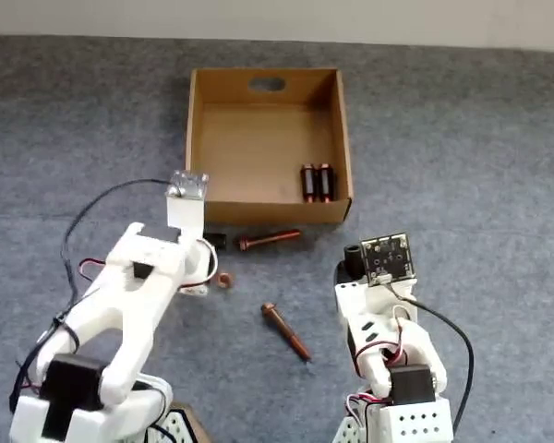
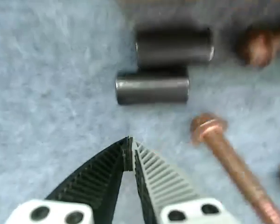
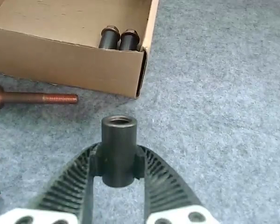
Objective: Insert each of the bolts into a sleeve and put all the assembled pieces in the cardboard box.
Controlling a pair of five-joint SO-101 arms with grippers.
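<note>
Two assembled pieces (image 1: 317,182) lie in the cardboard box (image 1: 193,138) on my grey worktop (image 1: 480,166).
From above, one bolt (image 1: 270,239) lies just outside the box's front wall and a second bolt (image 1: 286,333) lies between my arms. At my left wrist, my left jaws are closed on nothing near two sleeves (image 2: 152,87) lying side by side. At my right wrist, my right jaws grip a dark sleeve (image 3: 118,149).

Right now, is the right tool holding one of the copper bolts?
No, the right tool is shut on a dark sleeve, while a bolt lies loose on the carpet beside the cardboard box.
</note>
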